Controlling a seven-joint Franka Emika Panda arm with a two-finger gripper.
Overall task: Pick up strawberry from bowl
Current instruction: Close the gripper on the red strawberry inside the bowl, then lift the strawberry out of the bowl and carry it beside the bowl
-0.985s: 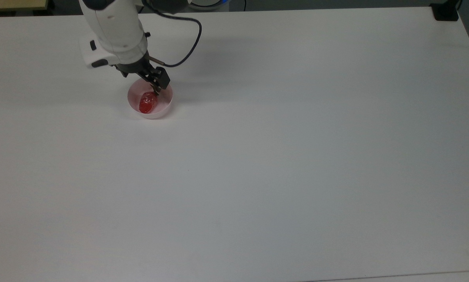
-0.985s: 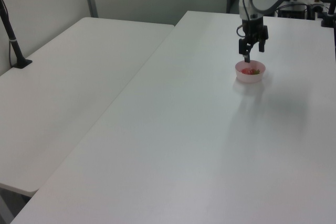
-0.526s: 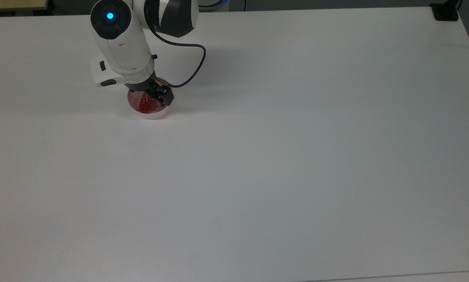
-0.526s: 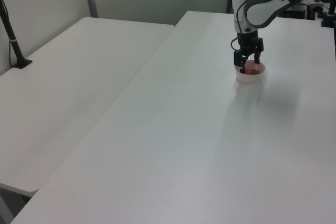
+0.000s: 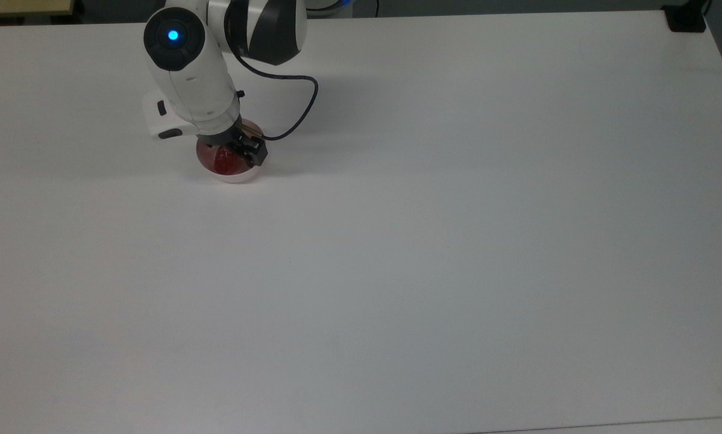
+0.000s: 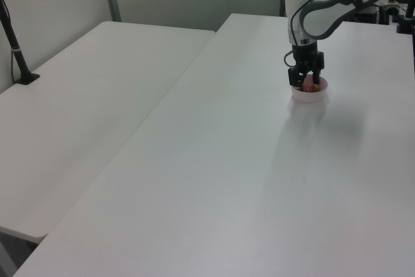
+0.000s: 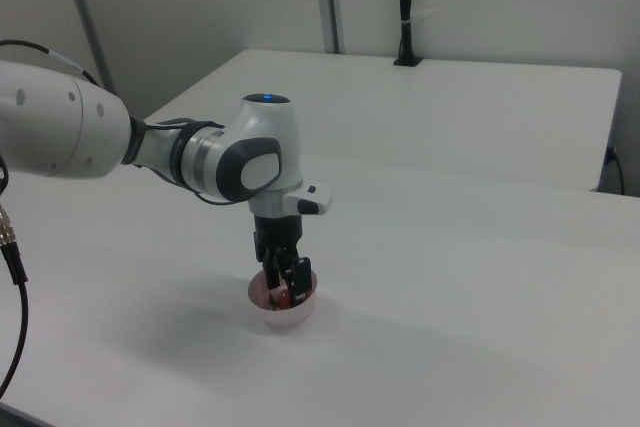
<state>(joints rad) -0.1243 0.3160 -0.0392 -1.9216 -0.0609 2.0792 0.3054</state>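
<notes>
Top view: the gripper is lowered into the pale pink bowl, at the far left of the white desk.
Strawberry: the red strawberry lies inside the bowl, between the dark fingers, one finger at each side of it.
Gripper state: fingers spread around the strawberry; whether they press it I cannot tell.
Left view: the gripper points straight down into the bowl, near the far right of the desk.
Right view: the strawberry shows red between the fingers, low in the bowl.
Arm: a white arm with a lit blue light and a black cable looping off the wrist.
Neighbouring desk: a second desk stands at the left view's left.
</notes>
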